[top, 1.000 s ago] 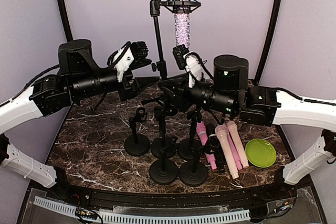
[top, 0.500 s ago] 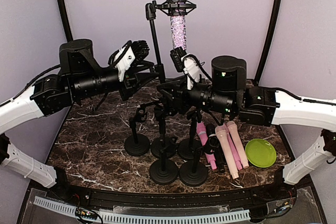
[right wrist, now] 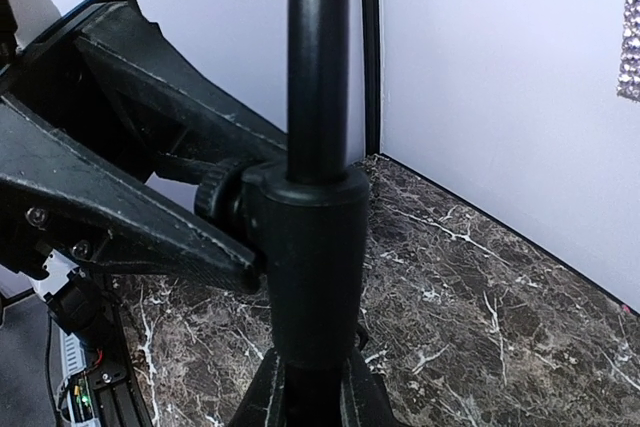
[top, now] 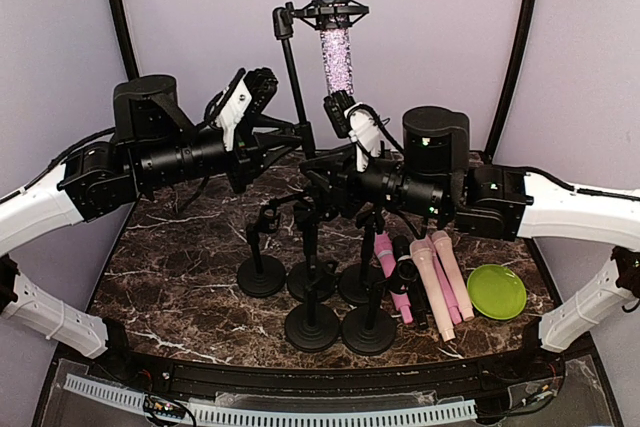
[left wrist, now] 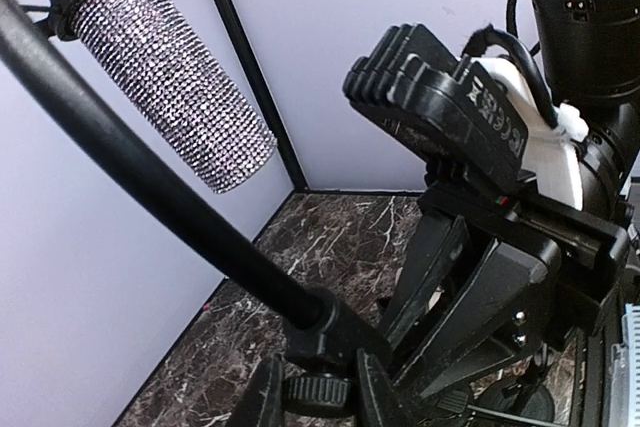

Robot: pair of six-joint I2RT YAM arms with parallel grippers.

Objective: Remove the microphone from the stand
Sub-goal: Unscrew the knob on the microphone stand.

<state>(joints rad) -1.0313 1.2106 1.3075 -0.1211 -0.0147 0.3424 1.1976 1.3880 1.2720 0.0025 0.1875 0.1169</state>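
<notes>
- Though the top view takes in the whole table (top: 180,277), the sparkly microphone (top: 333,57) is cut off at the upper edge. It sits upright in the shock mount (top: 328,15) at the head of the stand (top: 293,77).
- Same view: left gripper (top: 292,135) meets the stand's pole partway up; right gripper (top: 312,193) meets it lower down. Both sets of fingertips are lost against black hardware.
- Same view, foreground: spare stands (top: 262,275) crowd together, their posts overlapping. Pink microphones (top: 440,282) lie beside a green plate (top: 496,291).
- Left wrist view: left gripper (left wrist: 320,399) has its fingers (left wrist: 378,387) drawn in on either side of the stand (left wrist: 150,187) at its knobbed joint, clamped on it. Fingertips run off the bottom edge. Microphone (left wrist: 175,97) hangs above, its head out of frame. Right arm (left wrist: 590,67) fills the right side.
- Right wrist view: right gripper (right wrist: 312,402) is closed on the stand (right wrist: 320,67) below the collar, only finger stubs showing. The left gripper's fingers (right wrist: 130,217) press the collar knob from the left. Microphone (right wrist: 630,27) shows as a sliver at the right edge.
</notes>
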